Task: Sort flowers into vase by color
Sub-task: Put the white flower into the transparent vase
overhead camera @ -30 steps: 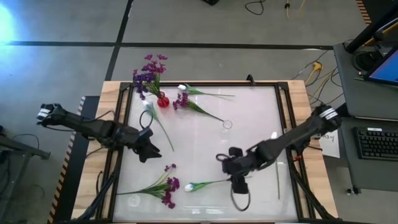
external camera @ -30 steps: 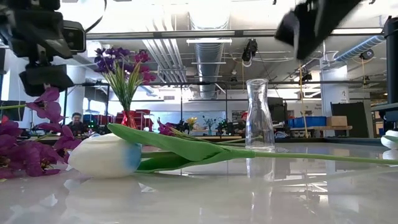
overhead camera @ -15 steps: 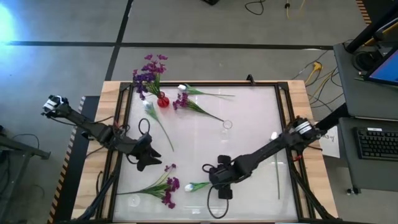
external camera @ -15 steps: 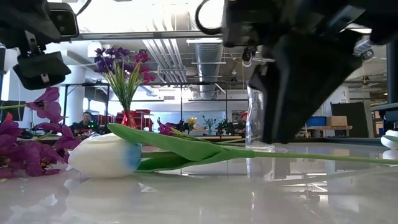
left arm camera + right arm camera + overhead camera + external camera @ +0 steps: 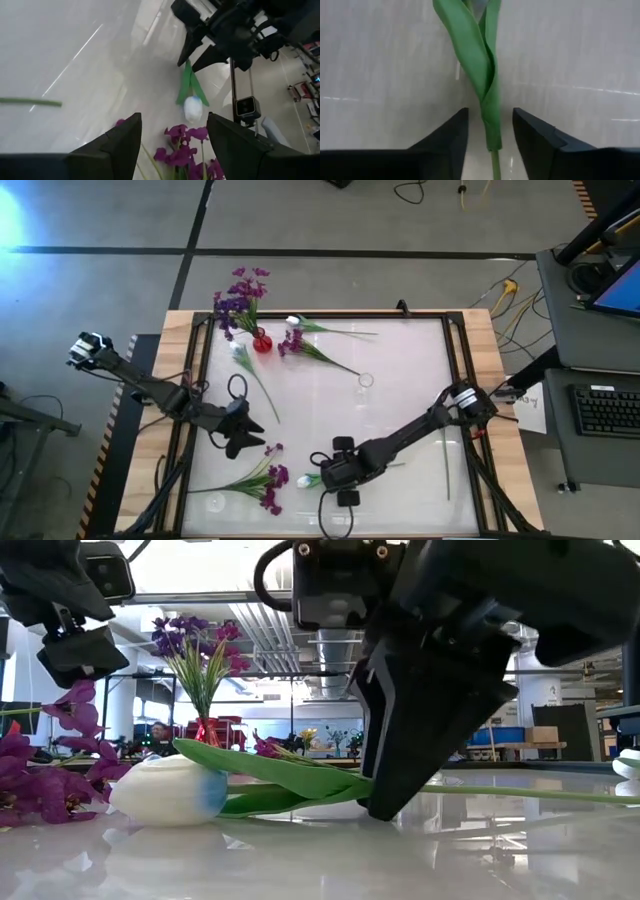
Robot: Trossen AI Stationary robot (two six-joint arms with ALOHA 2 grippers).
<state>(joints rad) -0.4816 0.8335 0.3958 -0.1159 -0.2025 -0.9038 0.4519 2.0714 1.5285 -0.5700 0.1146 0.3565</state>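
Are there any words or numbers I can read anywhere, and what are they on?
None can be read.
White paper at the table's right edge: marks too small to read.
Keyboard: keys too small to read.

The right gripper (image 5: 335, 472) is low at the near part of the white table (image 5: 400, 410), directly over the stem of a white tulip (image 5: 304, 480) whose bud lies just left of it. A purple spray (image 5: 262, 478) lies further left of that bud. The left gripper (image 5: 243, 435) hovers above this spray, well apart from the right gripper. A red vase (image 5: 262, 343) holding purple blossoms stands at the far left corner.
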